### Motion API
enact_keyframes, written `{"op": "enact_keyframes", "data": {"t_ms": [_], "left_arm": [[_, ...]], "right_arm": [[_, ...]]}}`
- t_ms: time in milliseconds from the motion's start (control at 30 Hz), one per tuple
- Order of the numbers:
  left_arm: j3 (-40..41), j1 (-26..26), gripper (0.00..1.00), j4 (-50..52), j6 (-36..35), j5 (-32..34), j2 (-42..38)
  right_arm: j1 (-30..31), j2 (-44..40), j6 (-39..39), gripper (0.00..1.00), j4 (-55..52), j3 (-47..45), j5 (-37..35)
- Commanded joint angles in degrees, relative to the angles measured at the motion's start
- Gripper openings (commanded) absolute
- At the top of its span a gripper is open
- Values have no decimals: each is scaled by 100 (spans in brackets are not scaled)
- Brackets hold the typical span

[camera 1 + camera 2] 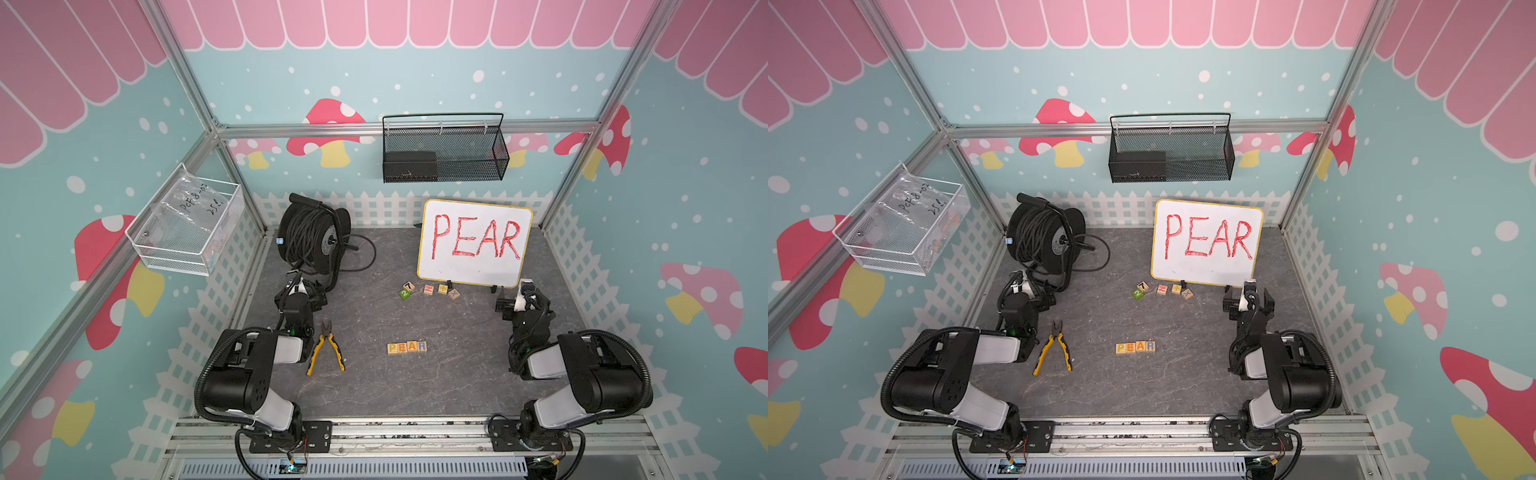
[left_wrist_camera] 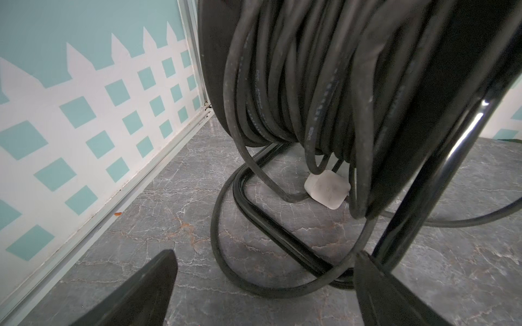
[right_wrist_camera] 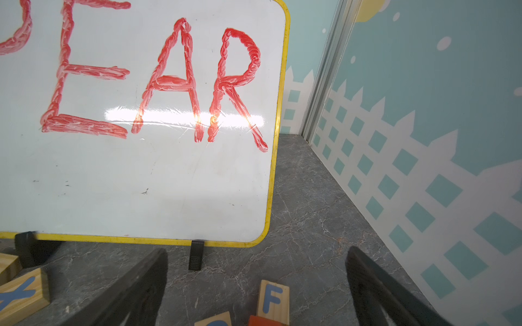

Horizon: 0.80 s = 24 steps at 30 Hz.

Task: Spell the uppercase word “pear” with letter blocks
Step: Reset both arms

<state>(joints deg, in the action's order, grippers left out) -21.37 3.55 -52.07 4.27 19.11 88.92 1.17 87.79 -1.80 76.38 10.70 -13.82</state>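
Left end effector (image 2: 265,254): jaws spread wide, holding nothing, facing the cable reel (image 1: 311,241) left of the whiteboard (image 1: 475,245). Right end effector (image 3: 257,251): spread, holding nothing, at the whiteboard's lower right corner. Letter blocks (image 1: 407,347): four touching in a row reading PEAR, on the bench (image 1: 415,386) in front of the whiteboard. Spare cubes (image 1: 430,289): at the whiteboard's foot.

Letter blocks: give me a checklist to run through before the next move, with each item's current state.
1. Letter blocks read P, E, A, R in one row: ok.
2. Spelling matches the whiteboard: ok.
3. Left hand open, empty: ok.
4. Right hand open, not gripping the F block seen between its fingers: ok.
5. Pliers apart from the row: ok.
6. Blocks flush against each other: cannot tell.
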Motion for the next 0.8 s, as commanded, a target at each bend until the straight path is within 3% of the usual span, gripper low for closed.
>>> {"op": "enact_keyframes", "data": {"t_ms": [0, 767], "left_arm": [[-70, 32, 100, 2, -67, 49, -64], [-55, 14, 100, -5, -62, 31, -63]], "right_arm": [[-20, -13, -1, 99, 158, -16, 49], [-20, -13, -4, 100, 159, -19, 47]]}}
